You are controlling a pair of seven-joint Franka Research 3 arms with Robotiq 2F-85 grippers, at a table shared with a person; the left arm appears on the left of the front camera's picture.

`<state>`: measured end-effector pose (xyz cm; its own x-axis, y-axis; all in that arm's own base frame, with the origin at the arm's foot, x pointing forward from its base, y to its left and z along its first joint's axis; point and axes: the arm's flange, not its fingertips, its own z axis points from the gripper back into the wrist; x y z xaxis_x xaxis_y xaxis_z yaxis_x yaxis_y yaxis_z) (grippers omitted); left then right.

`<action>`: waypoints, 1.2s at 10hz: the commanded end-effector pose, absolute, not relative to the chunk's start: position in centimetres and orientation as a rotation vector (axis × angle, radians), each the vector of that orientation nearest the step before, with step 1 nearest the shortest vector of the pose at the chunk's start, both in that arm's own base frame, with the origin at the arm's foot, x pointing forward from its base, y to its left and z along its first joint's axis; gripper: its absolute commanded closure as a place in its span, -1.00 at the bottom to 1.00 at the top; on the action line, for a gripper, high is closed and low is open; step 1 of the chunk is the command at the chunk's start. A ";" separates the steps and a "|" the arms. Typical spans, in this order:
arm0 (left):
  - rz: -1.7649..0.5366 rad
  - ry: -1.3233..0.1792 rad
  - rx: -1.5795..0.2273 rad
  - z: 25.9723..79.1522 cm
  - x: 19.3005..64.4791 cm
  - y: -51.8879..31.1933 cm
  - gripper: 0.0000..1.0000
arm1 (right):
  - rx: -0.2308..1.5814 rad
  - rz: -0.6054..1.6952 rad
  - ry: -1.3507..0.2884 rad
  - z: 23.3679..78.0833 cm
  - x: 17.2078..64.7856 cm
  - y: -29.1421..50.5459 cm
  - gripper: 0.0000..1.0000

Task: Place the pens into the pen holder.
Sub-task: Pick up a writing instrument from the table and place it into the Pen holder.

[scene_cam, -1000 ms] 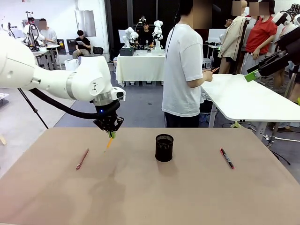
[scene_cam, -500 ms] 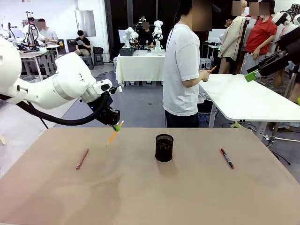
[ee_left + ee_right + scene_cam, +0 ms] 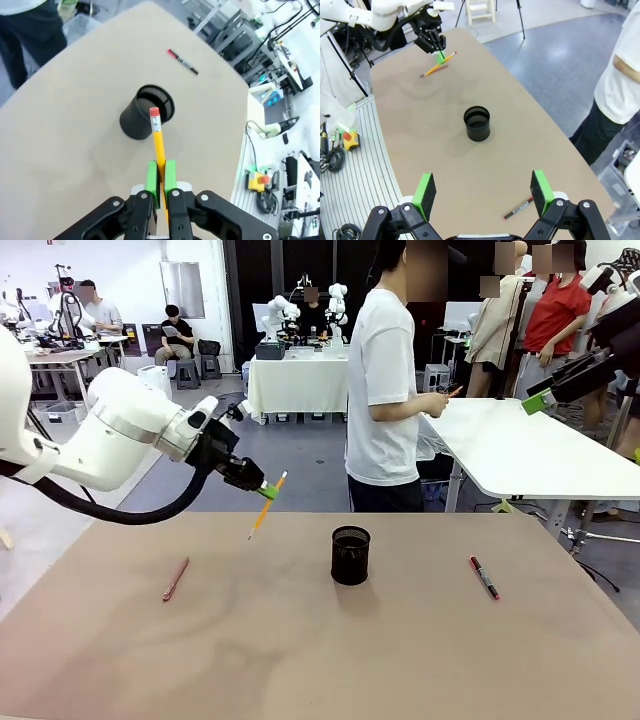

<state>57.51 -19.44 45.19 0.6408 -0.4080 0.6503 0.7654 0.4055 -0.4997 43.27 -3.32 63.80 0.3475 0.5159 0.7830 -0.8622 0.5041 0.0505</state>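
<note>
Lying near the tabletop's [image 3: 320, 670] left edge, the pink pen [image 3: 176, 578] is untouched. Above it the left claw [image 3: 268, 490] clamps the yellow, red-erasered pencil [image 3: 262, 516] in the air, tilted, probably for carrying to the holder [image 3: 350, 555], a black mesh cup mid-tabletop. The marker [image 3: 484, 577] lies toward the right edge; the right claw [image 3: 483, 187] gapes empty.

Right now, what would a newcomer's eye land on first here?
The left gripper is shut on a yellow-orange pencil, held tilted in the air left of the small black wire-mesh pen holder at the middle of the brown table. A thin reddish-pink pen lies far left and a red-and-black marker far right. The right gripper hangs open above.
</note>
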 end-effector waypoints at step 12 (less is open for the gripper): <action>-0.982 -0.957 -0.998 46.7 55.5 -17.0 1.00 | 0.516 0.949 -0.800 63.8 43.3 -3.2 -1.00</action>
<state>56.31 -17.85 46.53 0.3585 -0.2528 0.8986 0.9130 0.2955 -0.2811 43.27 -3.32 63.80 0.3475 0.5160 0.7830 -0.8622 0.5041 0.0505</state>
